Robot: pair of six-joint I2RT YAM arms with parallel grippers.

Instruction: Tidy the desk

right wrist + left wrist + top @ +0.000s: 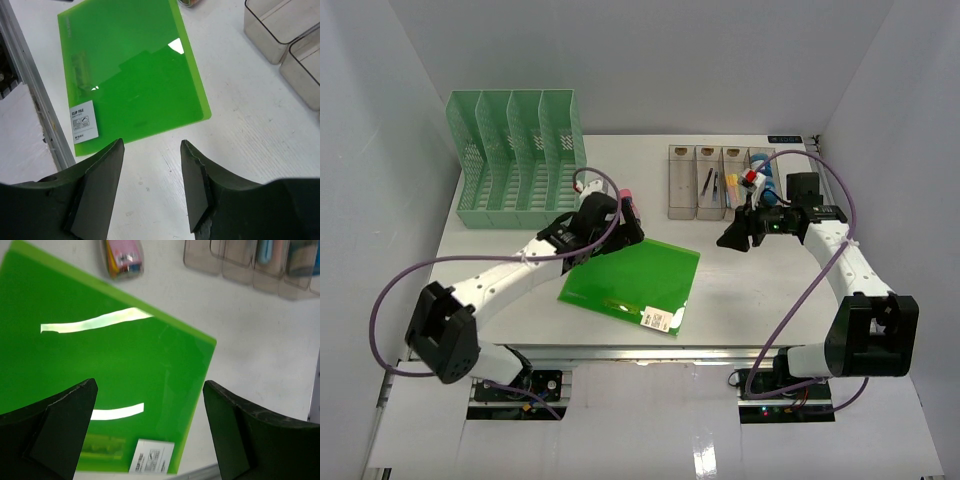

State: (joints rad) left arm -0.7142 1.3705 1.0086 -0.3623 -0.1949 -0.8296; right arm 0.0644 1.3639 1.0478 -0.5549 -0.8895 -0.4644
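The left tool (150,385) gapes wide over the flat green folder (115,360), the right tool (152,145) open too; I'd nudge a corner past the desk (250,340) edge first.

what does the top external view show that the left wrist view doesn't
Only the top external: the green file rack, the whole right arm and the grey walls. Only the left wrist: the left gripper close up, jaws apart over the green folder, holding nothing. Both: the green folder with its white label, the pink item and the clear tray on the desk.
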